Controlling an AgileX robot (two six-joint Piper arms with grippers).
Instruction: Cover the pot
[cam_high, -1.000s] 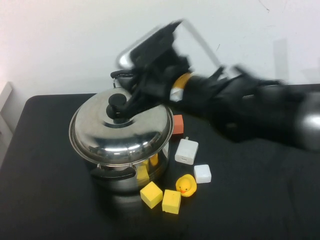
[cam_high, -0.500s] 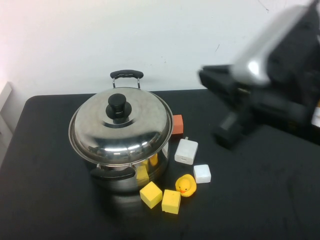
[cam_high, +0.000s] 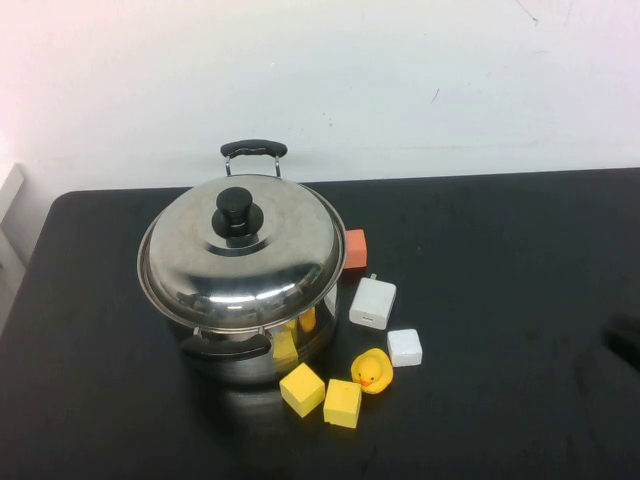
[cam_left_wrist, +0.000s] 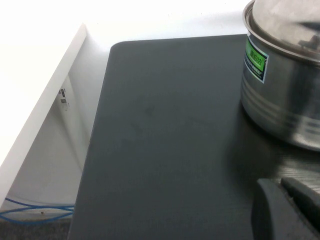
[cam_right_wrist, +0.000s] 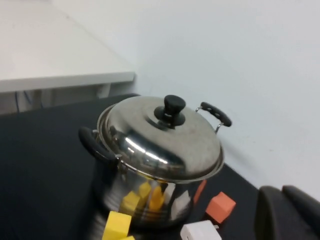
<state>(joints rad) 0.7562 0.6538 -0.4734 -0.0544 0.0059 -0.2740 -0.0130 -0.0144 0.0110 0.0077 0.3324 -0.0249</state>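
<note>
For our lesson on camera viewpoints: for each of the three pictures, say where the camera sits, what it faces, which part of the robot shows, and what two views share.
High view: raised on the robot's side, angled down at the lid; neither gripper clearly visible.
Left wrist view: low, on the left arm, facing the table left of the pot; left gripper at the picture's edge.
Right wrist view: on the right arm, higher, facing the pot; right gripper at the edge.
High and right wrist views share the lid, orange block, and yellow cube.

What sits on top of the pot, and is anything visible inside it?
A domed steel lid with a black knob covers the pot. The inside is hidden. The left gripper and right gripper show only at the pictures' edges.
</note>
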